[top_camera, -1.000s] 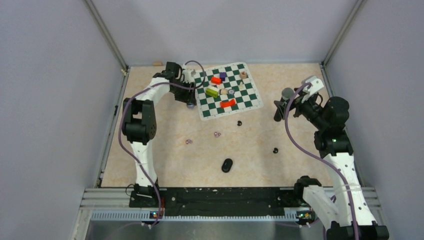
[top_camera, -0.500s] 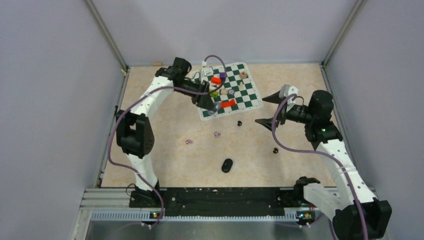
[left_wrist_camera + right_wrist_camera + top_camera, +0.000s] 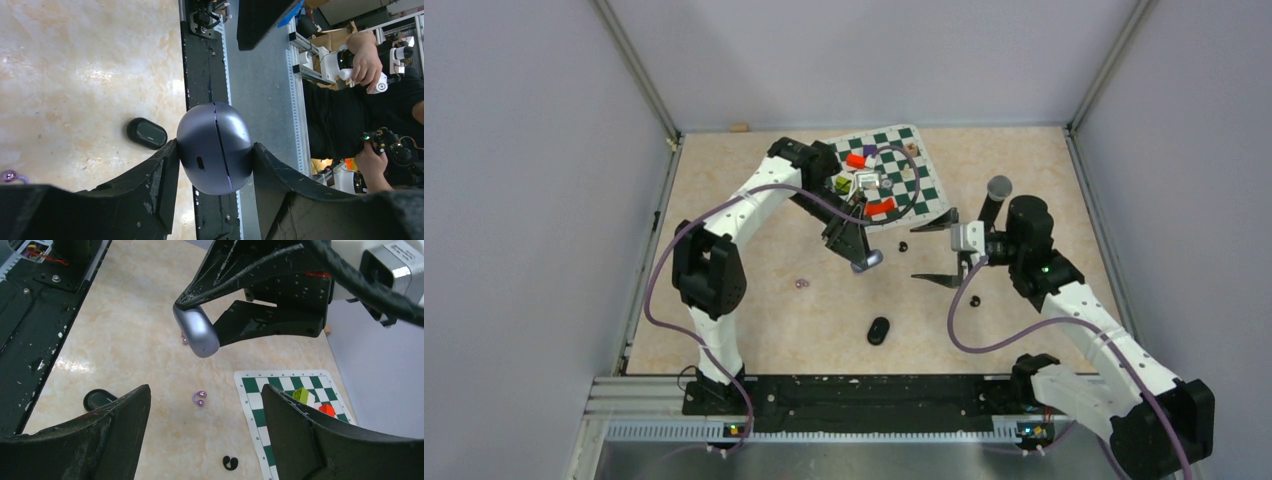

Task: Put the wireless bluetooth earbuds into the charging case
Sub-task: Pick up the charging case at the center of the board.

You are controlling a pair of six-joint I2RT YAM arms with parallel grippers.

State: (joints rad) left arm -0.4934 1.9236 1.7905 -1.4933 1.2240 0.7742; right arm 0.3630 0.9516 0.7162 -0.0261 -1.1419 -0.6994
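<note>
Left claw [image 3: 215, 155] is clamped on the lilac-grey charging case [image 3: 212, 135], one finger on each side. This wrist view is the only one that gets in close. You can see a smooth rounded pebble shape, a thin seam running down its middle, a small oval slot low on its face, and the lid closed. Just off the left finger lies the black case [image 3: 146, 133], flat on the table [image 3: 75, 75]. Past the table's edge is a person in black [image 3: 340, 120], whom no other camera catches.

The right wrist view looks across at that grip from the side, and the case hangs well clear of the tabletop. Right claw [image 3: 205, 390] is spread wide with nothing between its fingers. In the gap ahead of them sits a purple earbud [image 3: 200, 398], a tiny glossy curl. A second purple bud [image 3: 184, 340] peeks out from behind the held case. A black earbud [image 3: 230, 462] lies nearer, low between the fingers, just off the edge of the chessboard [image 3: 295, 405].

From above, only one purple bud can be seen, out beyond the left claw. This view shows both black buds. One lies between the two claws, and the other black bud [image 3: 975, 300] is just beside the right claw's near finger.
</note>
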